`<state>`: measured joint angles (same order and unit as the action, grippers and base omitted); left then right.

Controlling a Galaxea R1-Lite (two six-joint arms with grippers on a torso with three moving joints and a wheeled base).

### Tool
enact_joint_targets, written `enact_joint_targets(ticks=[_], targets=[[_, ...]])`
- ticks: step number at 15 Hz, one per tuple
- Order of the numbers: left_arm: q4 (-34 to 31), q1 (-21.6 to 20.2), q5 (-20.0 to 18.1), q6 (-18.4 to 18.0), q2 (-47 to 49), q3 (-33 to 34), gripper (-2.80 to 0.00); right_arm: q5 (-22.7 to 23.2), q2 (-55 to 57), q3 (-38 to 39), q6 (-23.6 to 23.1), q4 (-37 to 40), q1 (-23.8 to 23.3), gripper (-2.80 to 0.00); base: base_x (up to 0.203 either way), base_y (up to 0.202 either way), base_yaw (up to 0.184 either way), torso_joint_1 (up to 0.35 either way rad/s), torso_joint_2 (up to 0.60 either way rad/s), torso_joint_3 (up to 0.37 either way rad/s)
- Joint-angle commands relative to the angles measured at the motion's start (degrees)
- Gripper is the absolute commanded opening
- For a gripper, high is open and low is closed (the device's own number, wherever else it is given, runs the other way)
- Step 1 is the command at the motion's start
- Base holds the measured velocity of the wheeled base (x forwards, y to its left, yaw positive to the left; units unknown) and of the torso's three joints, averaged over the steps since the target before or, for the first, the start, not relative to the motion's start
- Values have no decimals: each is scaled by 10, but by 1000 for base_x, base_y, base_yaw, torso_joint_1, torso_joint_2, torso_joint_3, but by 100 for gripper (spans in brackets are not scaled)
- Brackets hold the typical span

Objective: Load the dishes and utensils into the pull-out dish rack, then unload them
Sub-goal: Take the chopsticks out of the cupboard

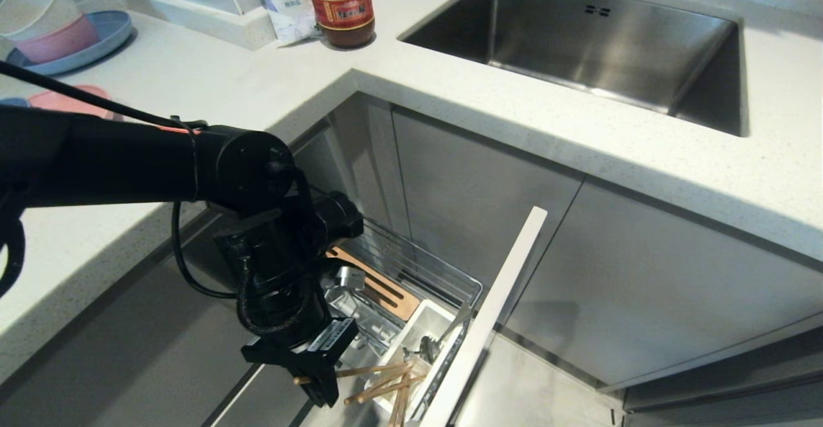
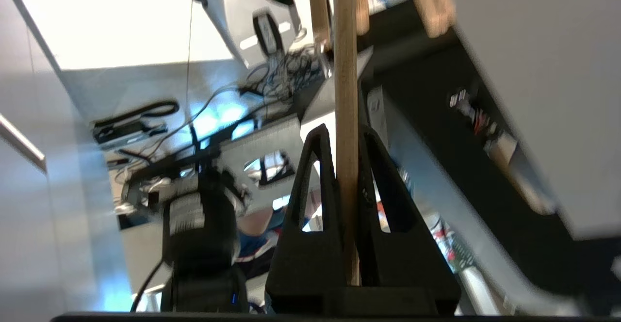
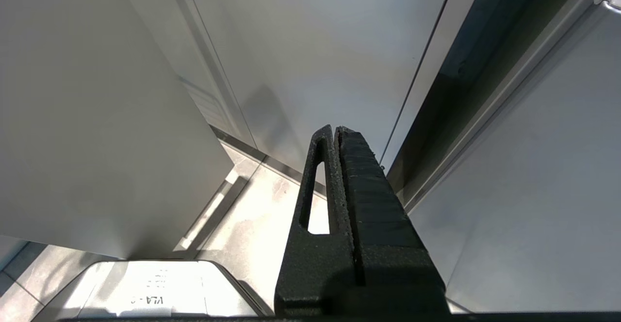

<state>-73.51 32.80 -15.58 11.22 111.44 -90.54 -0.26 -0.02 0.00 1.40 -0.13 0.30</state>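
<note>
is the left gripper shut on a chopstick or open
Shut on a chopstick: the left gripper clamps the wooden stick between its fingers.

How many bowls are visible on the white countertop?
2. A cream round bowl sits stacked inside a pink round bowl, both on the blue round plate at the far left of the white countertop. The black robot arm may hide another.

Black left gripper (image 1: 319, 385); light wooden chopsticks (image 1: 379, 383); white utensil cup (image 1: 429, 316); chrome wire dish rack (image 1: 411, 263), pale grey front (image 1: 495, 305). White speckled counter (image 1: 514, 125). Red-lidded jar (image 1: 341, 4), dark brown contents.
</note>
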Motion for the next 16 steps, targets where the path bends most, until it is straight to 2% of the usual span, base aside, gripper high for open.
enact_joint_targets(ticks=[1,16], targets=[[-22,4,-2,-8,-32,-1,-280,0,-2,1,0,0,0,-280,0,0,0,0,0,0],[-131,29,16,-25,-167,-43,-280,0,-2,1,0,0,0,-280,0,0,0,0,0,0]])
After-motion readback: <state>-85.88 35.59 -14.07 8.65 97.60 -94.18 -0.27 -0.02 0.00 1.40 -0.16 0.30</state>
